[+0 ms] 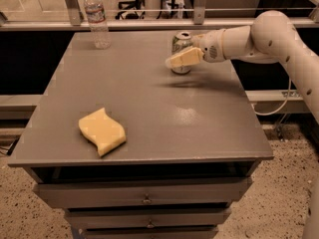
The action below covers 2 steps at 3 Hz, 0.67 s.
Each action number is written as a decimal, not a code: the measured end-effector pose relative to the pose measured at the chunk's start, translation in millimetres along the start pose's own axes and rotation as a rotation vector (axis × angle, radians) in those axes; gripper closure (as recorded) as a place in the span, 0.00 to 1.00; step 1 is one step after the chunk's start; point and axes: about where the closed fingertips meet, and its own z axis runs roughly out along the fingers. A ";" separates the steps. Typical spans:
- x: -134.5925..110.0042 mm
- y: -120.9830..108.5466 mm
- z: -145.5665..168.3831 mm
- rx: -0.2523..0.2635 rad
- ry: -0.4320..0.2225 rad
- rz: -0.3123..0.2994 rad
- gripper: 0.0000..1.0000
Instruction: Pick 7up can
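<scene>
The 7up can (182, 40), silver and green with a shiny top, stands upright on the grey table (164, 113) at the back right. My gripper (176, 57) reaches in from the right at the can's height. Its pale yellow near side lies across the front of the can and covers the lower half. The white arm (259, 34) stretches back to the right edge of the view.
A clear plastic water bottle (96, 19) with a white cap stands at the table's back left corner. A yellow sponge (101, 131) lies near the front left. Drawers sit under the tabletop. A railing runs behind the table.
</scene>
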 end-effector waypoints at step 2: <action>-14.4 22.3 -12.6 -0.058 -0.092 -0.005 0.61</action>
